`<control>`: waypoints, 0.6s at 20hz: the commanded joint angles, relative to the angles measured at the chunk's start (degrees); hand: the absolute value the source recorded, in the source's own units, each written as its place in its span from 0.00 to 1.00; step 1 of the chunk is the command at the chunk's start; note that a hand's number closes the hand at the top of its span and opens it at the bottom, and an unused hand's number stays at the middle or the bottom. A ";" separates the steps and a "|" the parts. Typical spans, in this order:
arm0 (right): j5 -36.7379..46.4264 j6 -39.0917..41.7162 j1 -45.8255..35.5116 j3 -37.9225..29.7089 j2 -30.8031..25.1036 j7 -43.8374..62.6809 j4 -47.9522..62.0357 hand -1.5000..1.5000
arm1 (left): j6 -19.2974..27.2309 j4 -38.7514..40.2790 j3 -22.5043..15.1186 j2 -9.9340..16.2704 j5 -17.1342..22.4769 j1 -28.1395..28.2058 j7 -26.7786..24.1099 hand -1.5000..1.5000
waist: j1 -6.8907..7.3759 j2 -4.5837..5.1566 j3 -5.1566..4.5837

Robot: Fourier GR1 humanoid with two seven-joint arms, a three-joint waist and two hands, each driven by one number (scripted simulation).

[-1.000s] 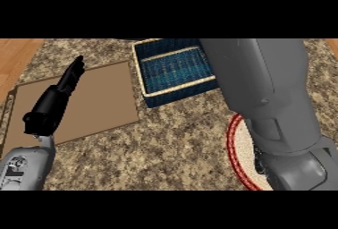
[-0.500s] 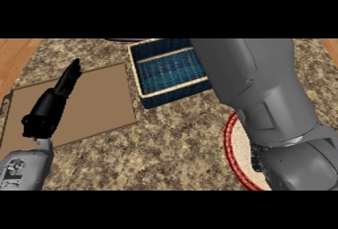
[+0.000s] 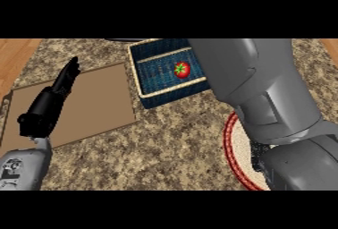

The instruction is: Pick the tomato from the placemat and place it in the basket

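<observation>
A red tomato (image 3: 181,69) with a green top lies inside the blue basket (image 3: 170,95), which has a cream rim and stands at the counter's far middle. The brown cutting board lies to the basket's left with nothing on it. My left hand (image 3: 48,103) rests over the cutting board's left part, fingers straight and pointing away, holding nothing. My right forearm (image 3: 264,94) comes down across the right side and covers the basket's right end. Its hand is at the lower right, mostly hidden.
A cream placemat with a red rim (image 3: 231,150) lies at the near right, mostly under my right arm. The speckled stone counter (image 3: 165,152) ends at a wooden strip (image 3: 16,53) on the far left.
My right arm has stayed about where it was, and the tomato is now lying in the basket. The left hand has stayed where it was.
</observation>
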 commanded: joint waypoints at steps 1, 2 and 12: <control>1.55 -10.41 -0.09 -0.49 0.55 7.89 -2.51 0.00 | -1.00 -2.41 0.62 0.79 0.91 2.69 -0.06 0.50 | -0.14 -0.25 0.05; 2.16 -13.28 -1.06 -0.86 0.27 7.91 -4.02 0.00 | 0.68 -1.33 -0.44 -0.56 -0.53 -0.21 1.76 0.50 | -0.55 0.00 0.05; 15.89 -27.87 3.20 0.00 -1.88 13.31 -17.20 0.00 | 0.11 0.46 2.24 0.97 0.69 1.46 0.04 0.50 | -3.74 -1.15 0.06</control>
